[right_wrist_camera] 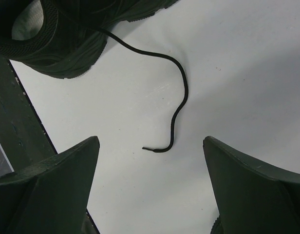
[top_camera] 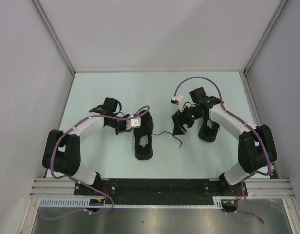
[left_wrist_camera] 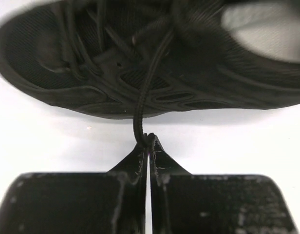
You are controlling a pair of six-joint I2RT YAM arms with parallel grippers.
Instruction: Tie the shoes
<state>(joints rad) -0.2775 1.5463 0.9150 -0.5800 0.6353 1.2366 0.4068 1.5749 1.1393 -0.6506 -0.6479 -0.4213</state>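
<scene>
On the pale worktop [top_camera: 116, 87], between your two arms, the black sneaker [top_camera: 143, 142] lies nearer the left one. Your left fingers [left_wrist_camera: 139, 163] are pinched tight on one lace [left_wrist_camera: 141, 105] just beside the sneaker. Your right fingers [right_wrist_camera: 62, 175] stand wide apart, holding nothing, above the other lace [right_wrist_camera: 185, 90], which lies loose.

The top camera looks steeply down from behind the arm bases over the whole counter [top_camera: 116, 87]. The left wrist camera sits low, close beside the sneaker [left_wrist_camera: 140, 73]. The right wrist camera looks down from higher up. All three views share the sneaker.
</scene>
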